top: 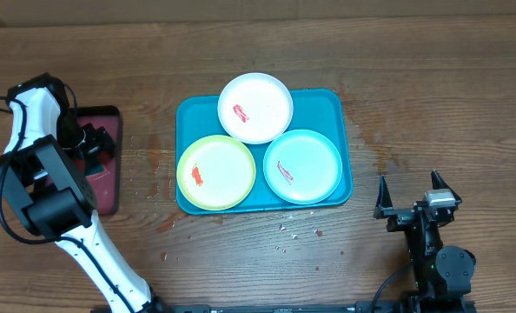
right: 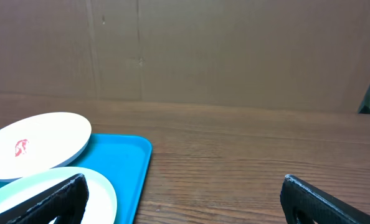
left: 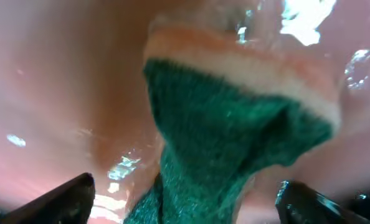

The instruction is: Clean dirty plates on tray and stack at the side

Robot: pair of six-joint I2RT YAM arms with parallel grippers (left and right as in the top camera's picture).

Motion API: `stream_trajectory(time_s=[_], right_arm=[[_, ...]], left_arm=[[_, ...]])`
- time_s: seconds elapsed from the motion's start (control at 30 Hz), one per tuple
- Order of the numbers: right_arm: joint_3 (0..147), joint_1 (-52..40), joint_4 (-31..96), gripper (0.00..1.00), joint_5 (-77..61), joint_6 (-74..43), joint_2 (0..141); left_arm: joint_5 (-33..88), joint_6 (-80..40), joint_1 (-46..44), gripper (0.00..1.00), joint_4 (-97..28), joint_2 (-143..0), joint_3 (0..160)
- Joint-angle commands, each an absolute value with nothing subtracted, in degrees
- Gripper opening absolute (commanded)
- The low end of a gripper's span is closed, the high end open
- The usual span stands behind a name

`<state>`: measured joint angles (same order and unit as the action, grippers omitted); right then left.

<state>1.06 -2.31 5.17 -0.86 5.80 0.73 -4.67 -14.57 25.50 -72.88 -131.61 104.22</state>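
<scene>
Plates: white plate (top: 255, 107), yellow-green plate (top: 215, 172), mint plate (top: 302, 165), all red-smeared, on the blue tray (top: 337, 105).
Left gripper (top: 89, 139): spread wide over a green sponge (left: 228, 124) in the red tray (top: 102, 188).
Right gripper (top: 408, 184): spread, right of the blue tray.

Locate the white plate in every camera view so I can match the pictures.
Overhead: the white plate sits at top centre, over the far edge of the turquoise tray.
Left wrist: not in it; only a green sponge on a pink surface shows.
Right wrist: the white plate is at the far left, mid-height.
Shared landmark: the turquoise tray, in overhead and right wrist.
</scene>
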Motion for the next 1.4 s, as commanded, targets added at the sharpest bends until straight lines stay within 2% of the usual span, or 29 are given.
stream_trajectory(time_s=[0.0, 0.03, 0.1, 0.23, 0.27, 0.3, 0.33, 0.57, 0.6, 0.77, 0.87, 1.07, 1.37], right_arm=[[0.5, -2.5, 4.8, 1.0, -0.7, 5.8, 0.2], [0.5, -2.5, 4.8, 1.0, -0.7, 5.8, 0.2], [0.5, -2.5, 4.8, 1.0, -0.7, 5.8, 0.2], [0.5, -2.5, 4.8, 1.0, -0.7, 5.8, 0.2], [0.5, -2.5, 4.8, 1.0, -0.7, 5.8, 0.2], [0.5, -2.5, 4.8, 1.0, -0.7, 5.8, 0.2], [0.5, -2.5, 4.8, 1.0, -0.7, 5.8, 0.2], [0.5, -2.5, 4.8, 1.0, -0.7, 5.8, 0.2], [0.5, -2.5, 4.8, 1.0, -0.7, 5.8, 0.2], [0.5, -2.5, 4.8, 1.0, -0.7, 5.8, 0.2], [0.5, -2.5, 4.8, 1.0, -0.7, 5.8, 0.2], [0.5, -2.5, 4.8, 1.0, -0.7, 5.8, 0.2], [0.5, -2.5, 4.8, 1.0, -0.7, 5.8, 0.2]], left_arm=[[-4.5, -14.1, 25.1, 0.6, -73.7, -132.7, 104.2], [-4.5, -14.1, 25.1, 0.37, -73.7, -132.7, 104.2], [-4.7, -14.1, 25.1, 0.04, -73.6, -132.7, 104.2], [-4.9, -14.2, 25.1, 0.04, -73.1, -132.7, 104.2], [-5.0, -14.1, 25.1, 0.13, -72.7, -132.7, 104.2], [-5.4, -14.1, 25.1, 0.59, -71.6, -132.7, 104.2], [-6.5, -14.1, 25.1, 1.0, -70.5, -132.7, 104.2], [-7.9, -14.1, 25.1, 1.0, -66.1, -132.7, 104.2], [-7.9, -14.1, 25.1, 0.92, -65.9, -132.7, 104.2], [-7.9, -14.1, 25.1, 0.28, -66.1, -132.7, 104.2], [-7.9, -14.1, 25.1, 0.04, -67.0, -132.7, 104.2], [-8.1, -13.7, 25.2, 0.04, -71.8, -132.1, 108.2], [-5.8, -15.9, 25.2, 0.04, -83.7, -127.3, 126.1]])
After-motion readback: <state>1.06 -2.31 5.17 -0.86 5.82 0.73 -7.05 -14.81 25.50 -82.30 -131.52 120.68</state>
